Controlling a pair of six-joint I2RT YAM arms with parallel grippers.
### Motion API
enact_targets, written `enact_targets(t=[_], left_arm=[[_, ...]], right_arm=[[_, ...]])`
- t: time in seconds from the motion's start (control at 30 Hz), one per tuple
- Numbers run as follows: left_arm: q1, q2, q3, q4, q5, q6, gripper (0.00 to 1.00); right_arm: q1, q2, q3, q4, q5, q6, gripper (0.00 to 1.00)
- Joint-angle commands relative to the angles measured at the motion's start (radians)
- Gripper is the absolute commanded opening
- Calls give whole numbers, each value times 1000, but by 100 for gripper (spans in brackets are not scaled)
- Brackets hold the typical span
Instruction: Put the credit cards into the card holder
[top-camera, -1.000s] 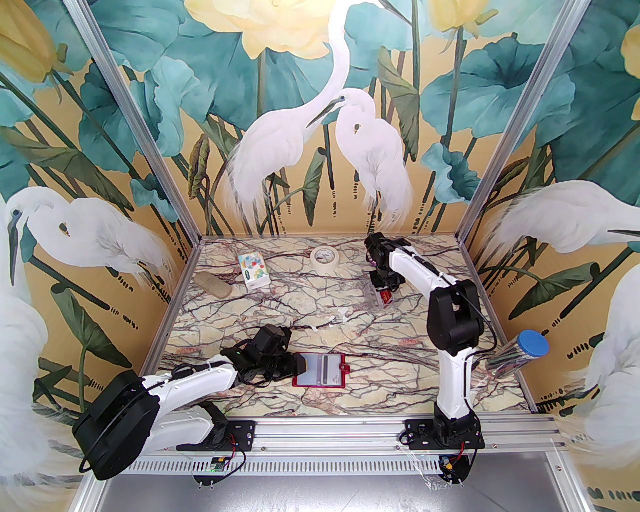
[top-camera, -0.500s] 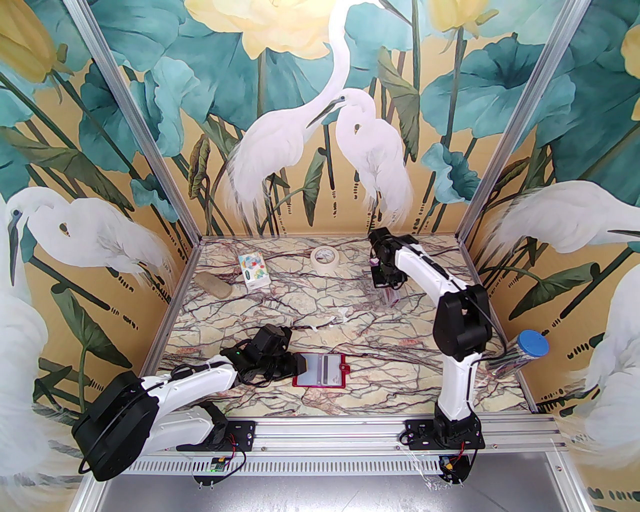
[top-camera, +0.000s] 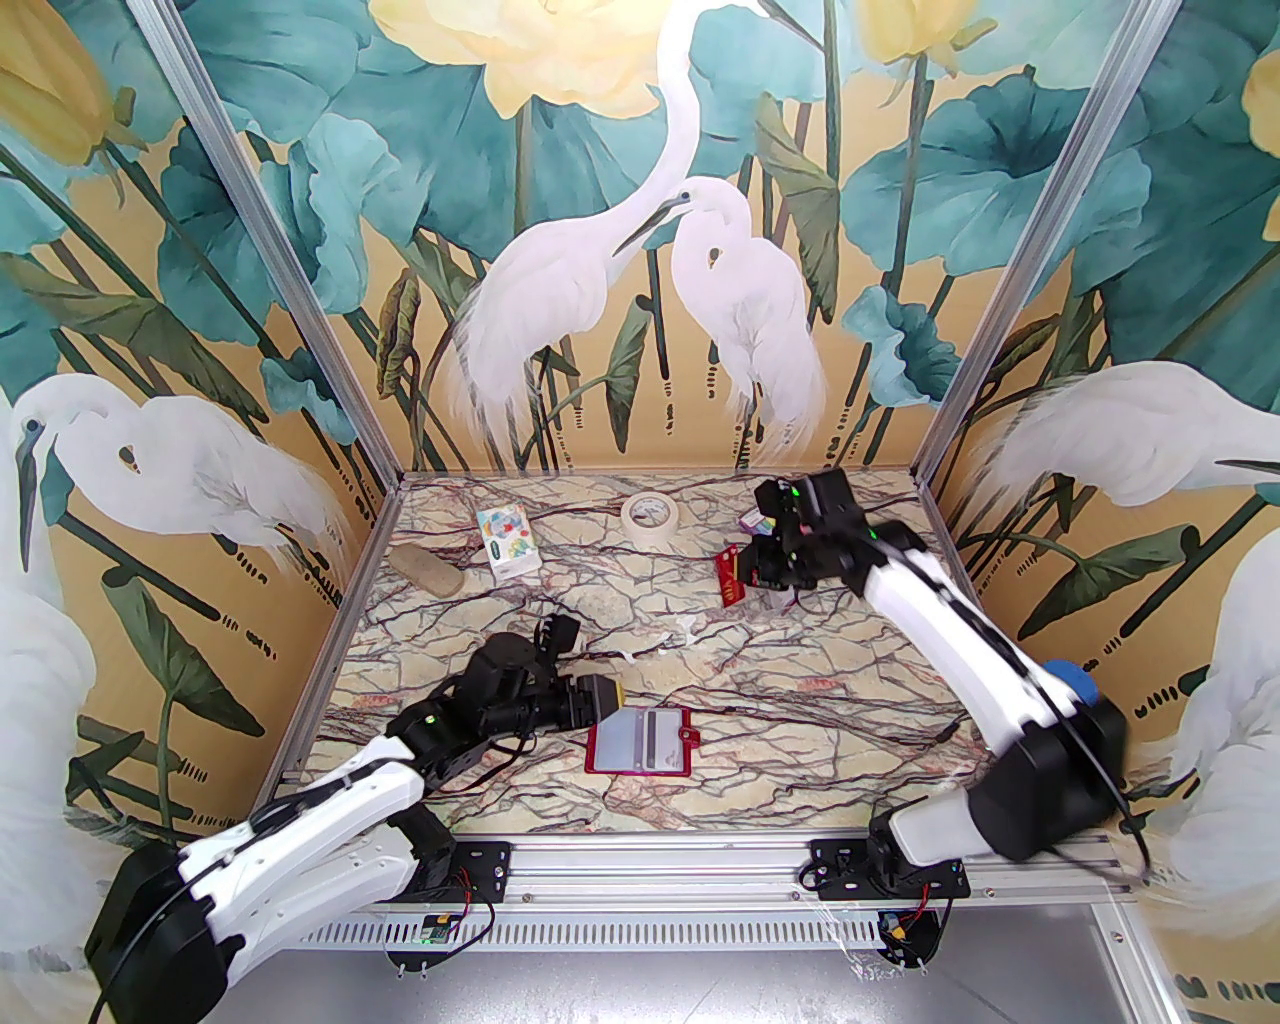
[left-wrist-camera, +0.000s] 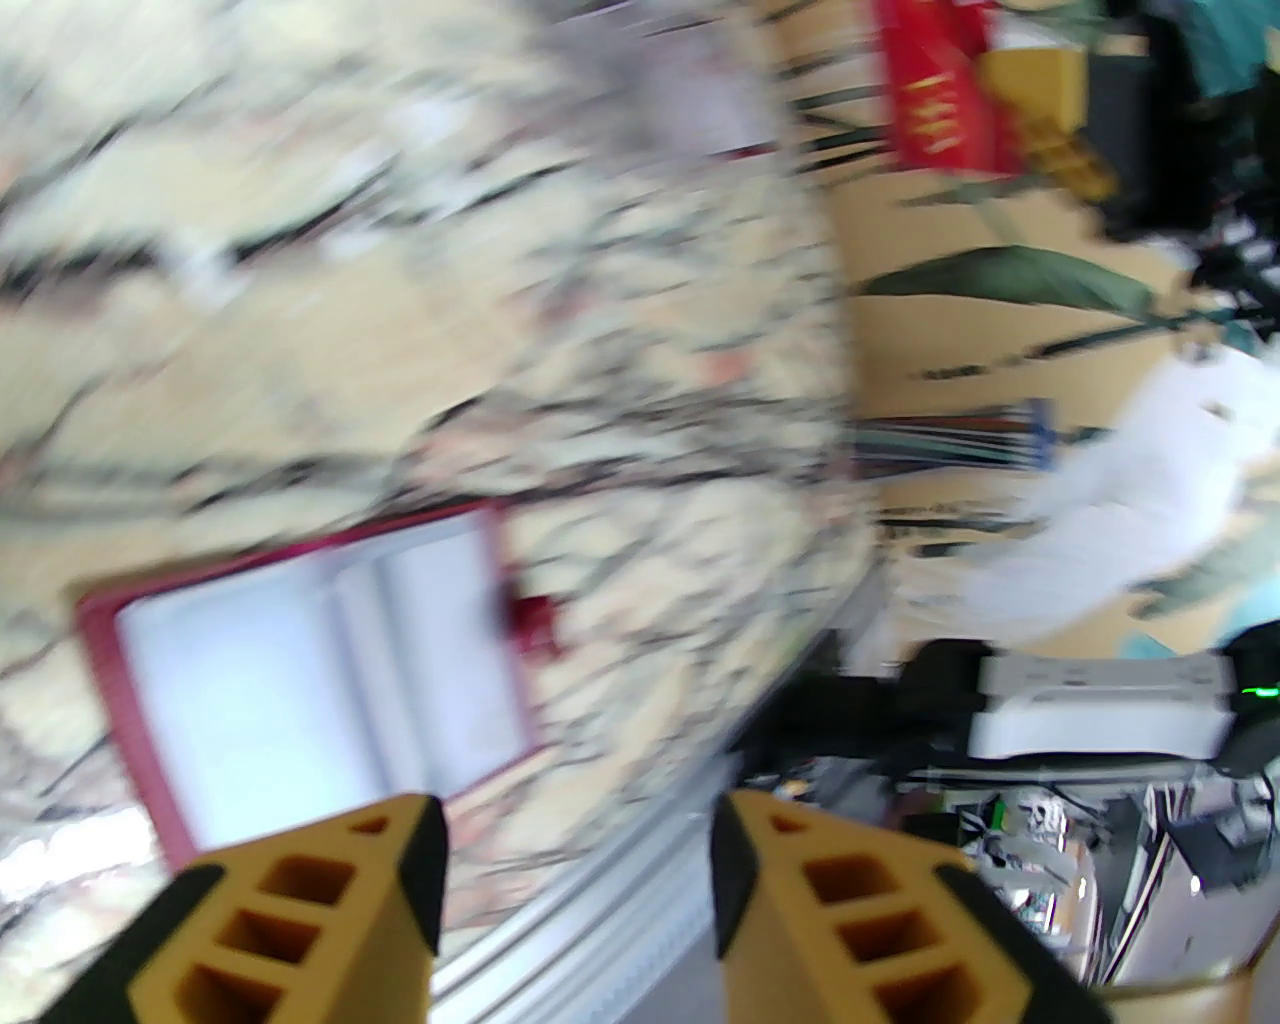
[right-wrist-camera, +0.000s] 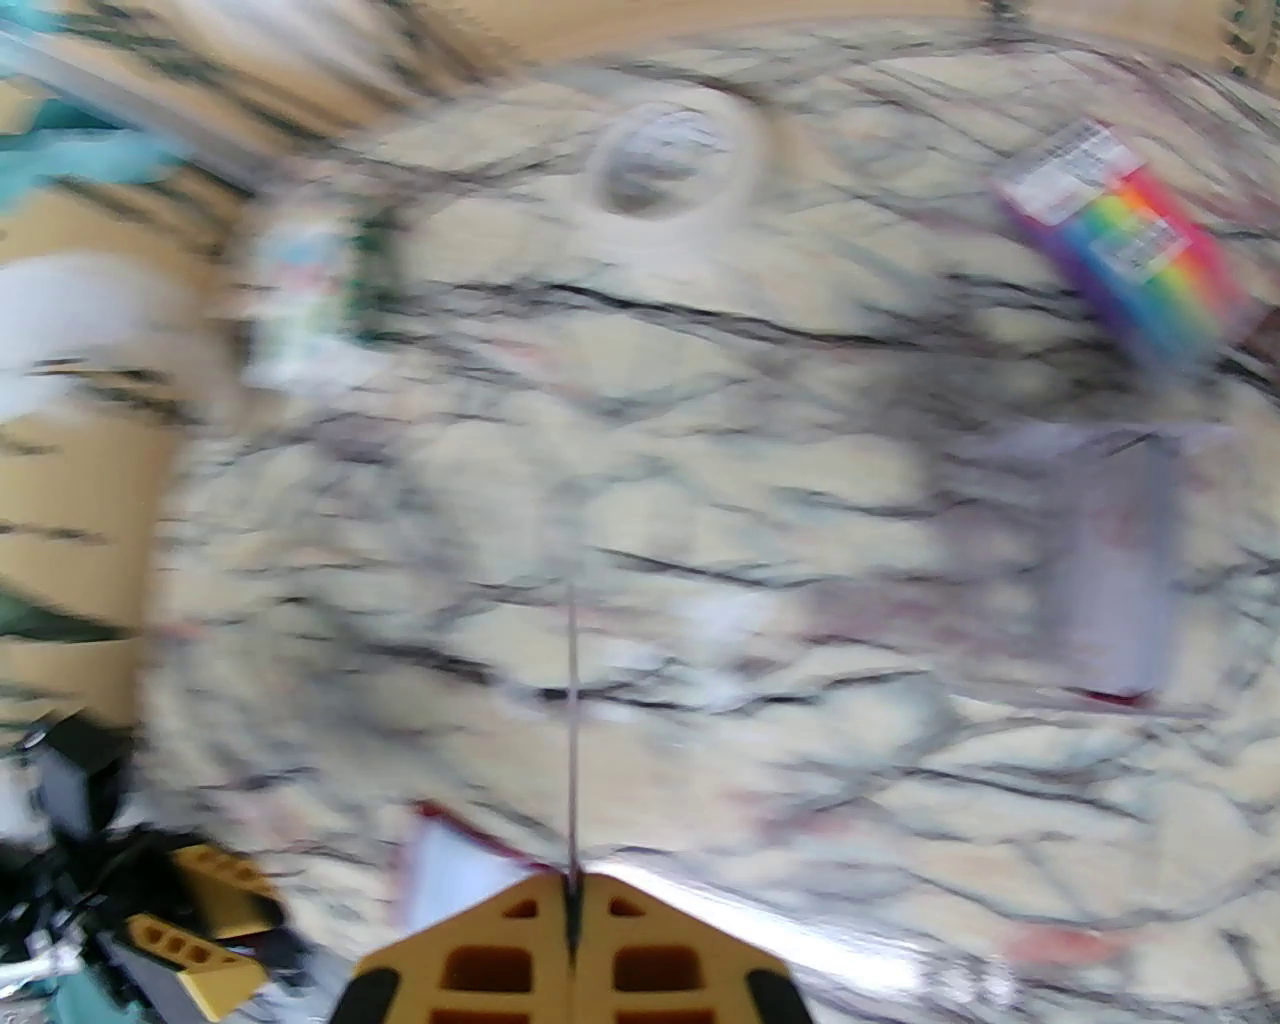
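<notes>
The card holder (top-camera: 640, 742) lies open near the table's front, with a dark red rim and a pale inside crossed by a dark stripe; it also shows in the left wrist view (left-wrist-camera: 300, 650). My left gripper (top-camera: 603, 700) (left-wrist-camera: 575, 870) hovers just off its left edge, open with nothing between its fingers. Toward the back right, my right gripper (top-camera: 752, 572) (right-wrist-camera: 573, 905) is shut on a red credit card (top-camera: 732, 578) held above the table. The right wrist view shows this card edge-on as a thin line (right-wrist-camera: 572, 740).
A tape roll (top-camera: 650, 517), a patterned packet (top-camera: 507, 540) and a stone (top-camera: 427, 570) lie at the back. A rainbow-striped packet (right-wrist-camera: 1130, 250) and a blurred clear box (right-wrist-camera: 1110, 560) sit at back right. A blue-capped tube (top-camera: 1080, 682) stands behind my right arm.
My right gripper closed on a card at the clear box, lifted it and swung round toward the centre. My left gripper opened wider and rose slightly off the card holder's left edge.
</notes>
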Motion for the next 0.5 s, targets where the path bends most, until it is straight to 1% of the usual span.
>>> enact_targets(t=[0.0,0.07,0.17,0.27,0.33,0.47], left_arm=[[7,-37,36,104,70,9,55],[7,-45,42,141,86,2,57],[7,-51,46,229,110,-22,59],[7,-47,60,272,114,-29,60],[7,-46,66,290,113,-32,60],[7,-53,71,355,124,-49,59]], right_arm=[[43,-116,-125,295,-217,190,0],[79,-164,-173,356,-242,233,0],[145,-243,-251,453,-245,308,0],[203,-286,-296,500,-237,348,0],[225,-306,-315,513,-229,366,0],[241,-340,-370,598,-232,439,0]])
